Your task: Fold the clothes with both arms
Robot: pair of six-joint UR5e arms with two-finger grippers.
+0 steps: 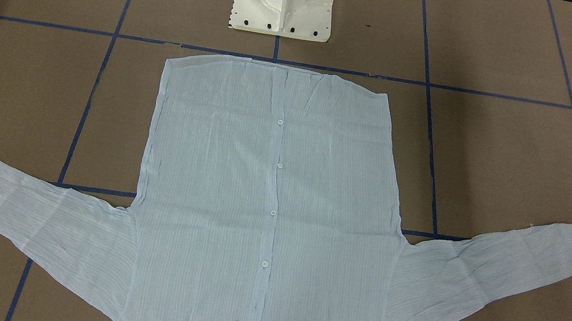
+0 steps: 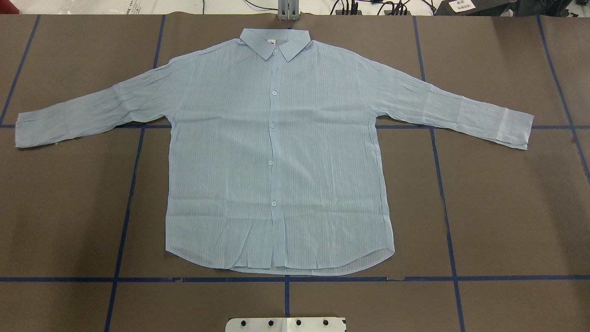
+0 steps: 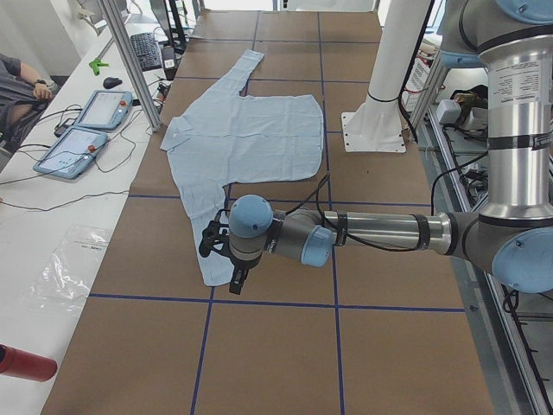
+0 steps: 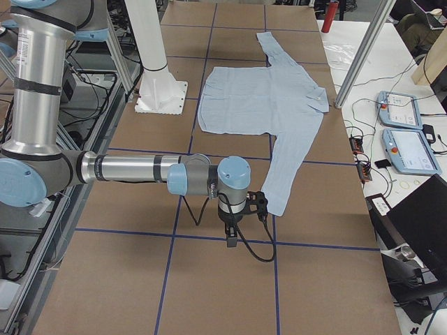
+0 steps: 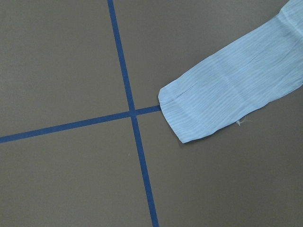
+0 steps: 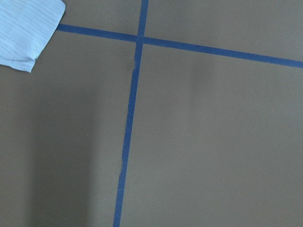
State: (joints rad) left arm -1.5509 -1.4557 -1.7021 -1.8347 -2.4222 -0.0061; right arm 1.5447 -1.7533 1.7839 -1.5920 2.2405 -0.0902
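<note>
The pale-blue striped shirt (image 2: pixel 230 161) lies flat and buttoned on the brown table, collar at the far side from the robot, both sleeves spread outward. It also shows in the front view (image 1: pixel 212 183). In the exterior left view my left gripper (image 3: pixel 237 278) hangs over the near sleeve's cuff of the shirt (image 3: pixel 251 138). In the exterior right view my right gripper (image 4: pixel 231 236) hangs just beyond the other cuff of the shirt (image 4: pixel 258 94). Both are open. The wrist views show a cuff (image 5: pixel 222 101) and a cuff corner (image 6: pixel 23 28).
The white pedestal base (image 1: pixel 283 3) stands at the robot's side, close to the shirt's hem. Blue tape lines (image 2: pixel 133 184) grid the table. A side bench holds tablets (image 3: pixel 86 130) and cables; a red bottle (image 3: pixel 22 363) lies there. An operator (image 3: pixel 17 86) sits nearby.
</note>
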